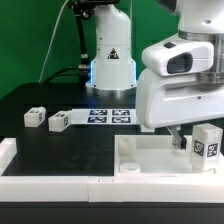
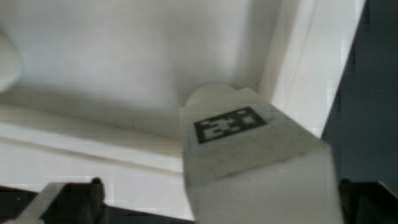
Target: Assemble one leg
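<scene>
Leg upright in tray corner, end effector open around it.

Nearest, a white tray lies on the black tabletop. The leg stands in the tray's corner on the exterior view's right. Its long axis is vertical and it sits directly under the end effector. The one finger clearly seen stands off the leg's side, so the jaws appear wide and are not gripping. Farther back are a spare leg, a second spare leg, then the marker board.
</scene>
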Robot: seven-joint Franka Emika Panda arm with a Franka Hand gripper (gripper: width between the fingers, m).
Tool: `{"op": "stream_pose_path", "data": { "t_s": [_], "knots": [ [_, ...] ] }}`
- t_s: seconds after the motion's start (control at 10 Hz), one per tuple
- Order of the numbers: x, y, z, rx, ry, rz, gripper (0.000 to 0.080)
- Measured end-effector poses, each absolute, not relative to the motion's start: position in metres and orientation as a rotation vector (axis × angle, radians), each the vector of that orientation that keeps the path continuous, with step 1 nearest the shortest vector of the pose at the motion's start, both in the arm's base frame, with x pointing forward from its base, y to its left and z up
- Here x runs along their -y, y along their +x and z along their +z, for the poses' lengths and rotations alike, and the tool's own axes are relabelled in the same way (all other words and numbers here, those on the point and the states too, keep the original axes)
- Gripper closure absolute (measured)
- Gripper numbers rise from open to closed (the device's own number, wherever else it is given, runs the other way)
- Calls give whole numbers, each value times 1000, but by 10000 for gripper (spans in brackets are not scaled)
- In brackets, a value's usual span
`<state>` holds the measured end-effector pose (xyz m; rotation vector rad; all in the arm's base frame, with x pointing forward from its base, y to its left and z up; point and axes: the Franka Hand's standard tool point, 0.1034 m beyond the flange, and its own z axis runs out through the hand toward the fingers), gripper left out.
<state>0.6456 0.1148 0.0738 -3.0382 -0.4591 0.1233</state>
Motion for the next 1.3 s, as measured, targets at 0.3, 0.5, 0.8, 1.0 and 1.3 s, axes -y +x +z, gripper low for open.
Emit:
{"op": "stream_pose_path", "data": {
  "t_s": [0.3, 0.5, 0.8, 1.0, 1.3],
  "knots": [
    [-115, 646, 74, 420, -3044, 125, 242],
    [-114, 646, 73, 375, -3051, 127, 509],
    [-114, 645, 72, -140, -3068, 147, 509],
    [-113, 646, 72, -655, -3003, 162, 509],
    [-112, 646, 71, -1308, -2796, 189, 509]
  ]
}}
